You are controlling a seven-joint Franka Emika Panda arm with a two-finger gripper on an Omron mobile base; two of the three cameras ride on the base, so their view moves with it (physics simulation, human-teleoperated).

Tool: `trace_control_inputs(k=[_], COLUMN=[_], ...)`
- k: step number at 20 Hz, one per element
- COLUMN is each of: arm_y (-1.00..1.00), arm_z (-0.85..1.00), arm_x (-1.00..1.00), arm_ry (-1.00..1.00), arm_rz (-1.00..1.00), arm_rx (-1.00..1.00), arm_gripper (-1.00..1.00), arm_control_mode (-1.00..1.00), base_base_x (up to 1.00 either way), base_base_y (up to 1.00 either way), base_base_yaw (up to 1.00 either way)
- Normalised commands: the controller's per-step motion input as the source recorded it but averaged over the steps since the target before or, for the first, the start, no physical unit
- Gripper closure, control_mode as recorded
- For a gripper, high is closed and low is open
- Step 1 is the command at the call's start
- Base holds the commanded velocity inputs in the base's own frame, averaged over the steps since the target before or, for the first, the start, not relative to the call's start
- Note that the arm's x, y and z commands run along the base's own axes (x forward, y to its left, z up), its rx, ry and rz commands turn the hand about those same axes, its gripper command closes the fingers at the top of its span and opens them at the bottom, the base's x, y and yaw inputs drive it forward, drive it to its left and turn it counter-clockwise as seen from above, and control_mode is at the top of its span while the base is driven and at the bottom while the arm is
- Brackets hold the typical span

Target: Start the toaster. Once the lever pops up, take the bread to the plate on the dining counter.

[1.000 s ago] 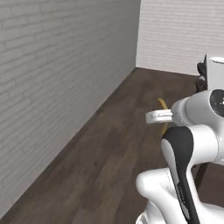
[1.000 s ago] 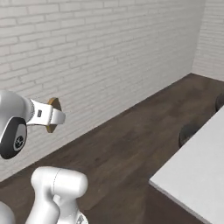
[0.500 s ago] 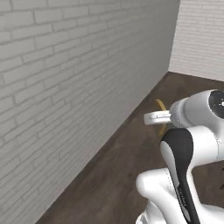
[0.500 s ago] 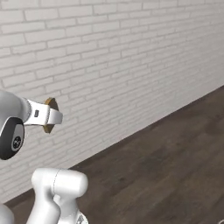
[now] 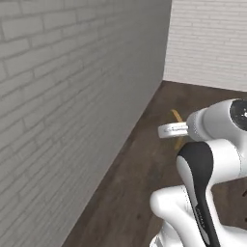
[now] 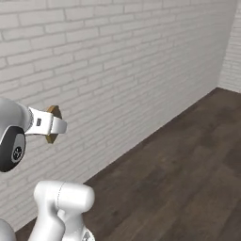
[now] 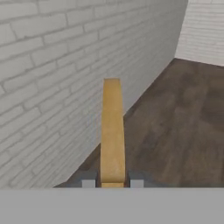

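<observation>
One slice of bread [image 7: 112,131] is pinched edge-on between the fingers of the gripper [image 7: 112,180], jaws pressed against its two faces. In the left base view the bread [image 5: 177,126] shows as a tan sliver beyond the hand, carried clear above the dark wood floor [image 6: 188,174]. Taking the brick wall [image 6: 117,70] as reference: a second ago a pale counter edge stood opposite it; now the wall runs close alongside and the counter has left the frame. Judgement: the base is turning mid-transit, the slice secure, and the plate remains to be located.
</observation>
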Motion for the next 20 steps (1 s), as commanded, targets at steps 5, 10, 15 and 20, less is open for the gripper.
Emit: trace_control_inputs(k=[5, 10, 15, 20], arm_y=[0.00, 0.00, 0.00, 0.00], arm_z=[0.00, 0.00, 0.00, 0.00], arm_x=[0.00, 0.00, 0.00, 0.00], arm_ry=[0.00, 0.00, 0.00, 0.00], arm_rz=[0.00, 0.00, 0.00, 0.00], arm_rx=[0.00, 0.00, 0.00, 0.00], arm_gripper=[1.00, 1.00, 1.00, 1.00], arm_control_mode=[1.00, 1.00, 1.00, 1.00], base_base_x=[0.85, 0.98, 1.00, 1.00], base_base_y=[0.00, 0.00, 0.00, -0.03], base_base_yaw=[-0.48, -0.46, -0.41, -0.42])
